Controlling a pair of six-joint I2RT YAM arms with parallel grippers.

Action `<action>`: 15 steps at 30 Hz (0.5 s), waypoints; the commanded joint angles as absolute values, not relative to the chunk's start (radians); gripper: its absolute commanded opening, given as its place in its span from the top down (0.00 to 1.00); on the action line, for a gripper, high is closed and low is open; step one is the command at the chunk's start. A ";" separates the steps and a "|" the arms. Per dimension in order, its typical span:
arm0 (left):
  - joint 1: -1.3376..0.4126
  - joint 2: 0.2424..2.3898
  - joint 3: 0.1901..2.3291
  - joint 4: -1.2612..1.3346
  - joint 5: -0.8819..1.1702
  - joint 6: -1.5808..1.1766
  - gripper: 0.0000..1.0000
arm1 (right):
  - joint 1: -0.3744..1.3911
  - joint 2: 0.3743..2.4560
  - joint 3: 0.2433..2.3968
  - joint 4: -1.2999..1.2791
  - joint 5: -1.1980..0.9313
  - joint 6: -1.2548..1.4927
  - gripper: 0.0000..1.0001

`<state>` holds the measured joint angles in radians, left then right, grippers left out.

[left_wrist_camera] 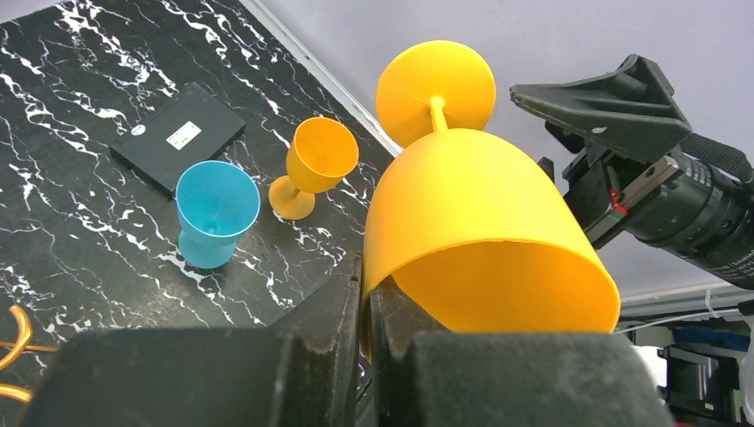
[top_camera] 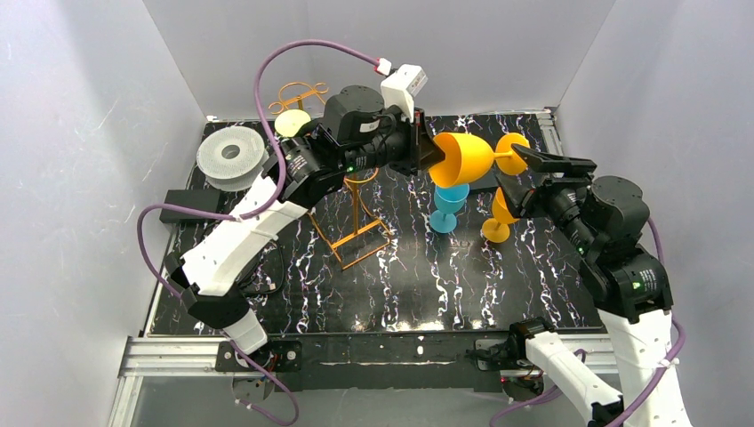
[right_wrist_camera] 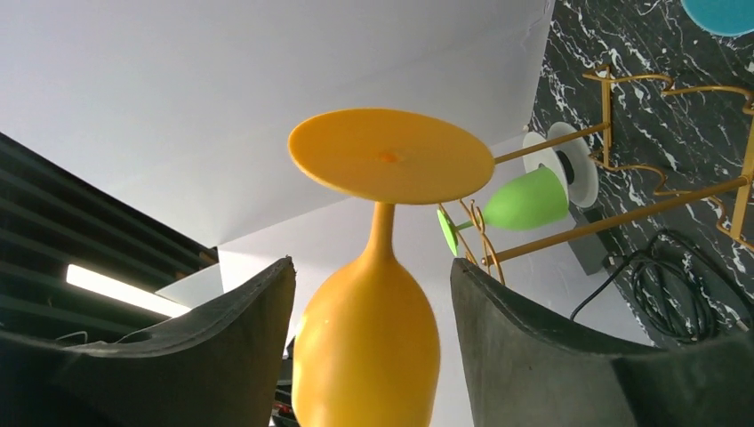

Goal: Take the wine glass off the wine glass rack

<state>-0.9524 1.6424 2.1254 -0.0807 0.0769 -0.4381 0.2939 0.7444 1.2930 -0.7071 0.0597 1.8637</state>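
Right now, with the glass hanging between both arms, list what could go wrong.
1. The left pincer pinches only the rim of the orange wine glass, held sideways in mid-air; it could pivot or slip.
2. The right pincer is open around the glass near its stem; closing off-centre might knock it loose.
3. A drop could hit the blue glass or small orange glass standing nearby.

Glass (top_camera: 462, 158) is seen in plain orange-yellow, no pattern. Rack (right_wrist_camera: 622, 220) is coloured orange-gold. 2nd glass (right_wrist_camera: 525, 197) is shown lime green. Cup (top_camera: 449, 205) is teal-blue, goblet (top_camera: 498, 218) orange. Table (top_camera: 400, 285) is patterned black w/ white marble-like veins. Spool (top_camera: 231, 156) is white, box (top_camera: 191, 206) black, cables (top_camera: 267, 80) purple. Arms (top_camera: 240, 236) are white & black. Left gripper (left_wrist_camera: 366, 302) & right gripper (right_wrist_camera: 373, 276) are seen as black.
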 commanded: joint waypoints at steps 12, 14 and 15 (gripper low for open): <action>-0.953 1.645 2.267 -0.173 0.086 -0.381 1.00 | 0.291 0.802 1.589 -0.926 0.260 1.393 0.19; -0.953 1.657 2.285 -0.223 0.095 -0.383 1.00 | 0.291 0.818 1.659 -0.967 0.304 1.284 0.18; -0.953 1.664 2.294 -0.245 0.103 -0.383 1.00 | 0.291 0.827 1.698 -0.997 0.337 1.231 0.18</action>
<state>-0.9524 1.6516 2.2375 -0.1886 0.0711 -0.4000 0.2939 0.8093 1.5585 -0.9092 0.1978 1.4876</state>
